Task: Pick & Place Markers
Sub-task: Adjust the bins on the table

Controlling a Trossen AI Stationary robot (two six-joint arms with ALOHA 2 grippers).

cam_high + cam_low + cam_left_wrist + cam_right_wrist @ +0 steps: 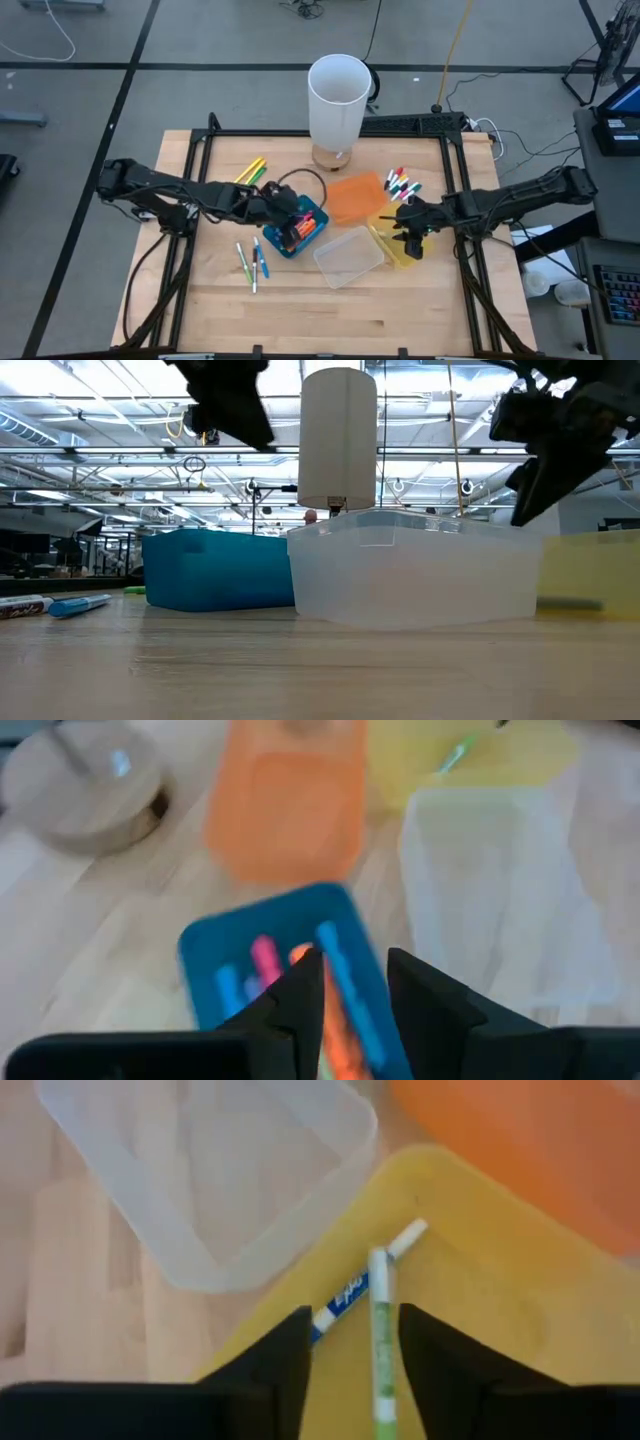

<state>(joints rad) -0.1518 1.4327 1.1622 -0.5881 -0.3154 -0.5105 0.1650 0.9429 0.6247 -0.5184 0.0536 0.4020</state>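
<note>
Wooden table (pixel 200 300), four plastic bins: blue (pixel 283 245), orange (pixel 352 197), clear (pixel 350 257), yellow (pixel 402 258).
Two markers in yellow (pixel 381 1340), tall white cylinder (pixel 337 97) behind; left gripper (pixel 352 982) closing, right gripper (pixel 352 1342) opening, both empty.

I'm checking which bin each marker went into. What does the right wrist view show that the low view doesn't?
Only the right wrist view looks down into the yellow bin: two markers lie crossed on its floor, between the open fingers of the right gripper. It also shows the orange bin.

Only the low view shows the blue bin, the loose markers on the table and the white cylinder.

Both show the clear bin and the yellow bin.
</note>
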